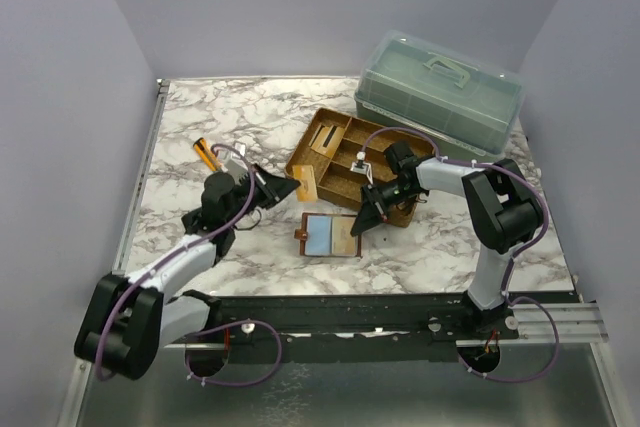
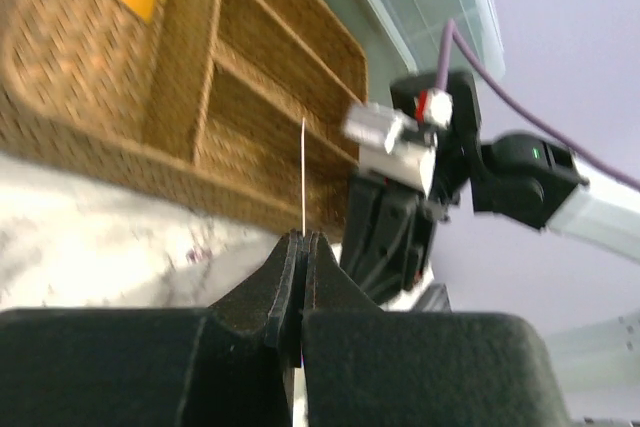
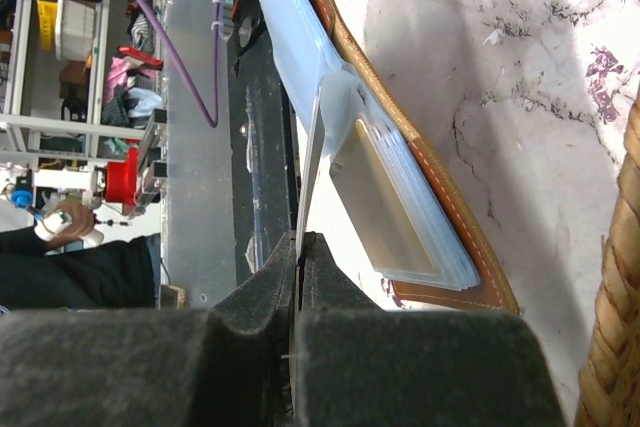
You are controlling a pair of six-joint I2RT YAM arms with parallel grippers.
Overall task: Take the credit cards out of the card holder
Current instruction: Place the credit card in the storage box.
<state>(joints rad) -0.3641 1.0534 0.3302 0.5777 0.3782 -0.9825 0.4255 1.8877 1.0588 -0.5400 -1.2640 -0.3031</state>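
The card holder (image 1: pixel 326 235) lies open on the marble, light-blue and tan faces up. My right gripper (image 1: pixel 363 218) is at its right edge. In the right wrist view the gripper (image 3: pixel 300 239) is shut on a thin pale leaf of the holder's sleeves (image 3: pixel 312 147) and holds it up off the stack. A tan card (image 3: pixel 380 197) sits in the sleeve beside it, with the brown leather cover (image 3: pixel 450 292) beneath. My left gripper (image 1: pixel 290 187) is shut on an orange credit card (image 1: pixel 307 185) at the basket's left corner. The left wrist view shows that card edge-on (image 2: pixel 303 177) above the gripper (image 2: pixel 302 239).
A wicker divider basket (image 1: pixel 340 194) stands behind the card holder, with cards in its left compartment (image 1: pixel 322 135). It fills the upper left of the left wrist view (image 2: pixel 260 97). A translucent green lidded box (image 1: pixel 440 92) stands at the back right. A small orange and black object (image 1: pixel 207 154) lies at the back left.
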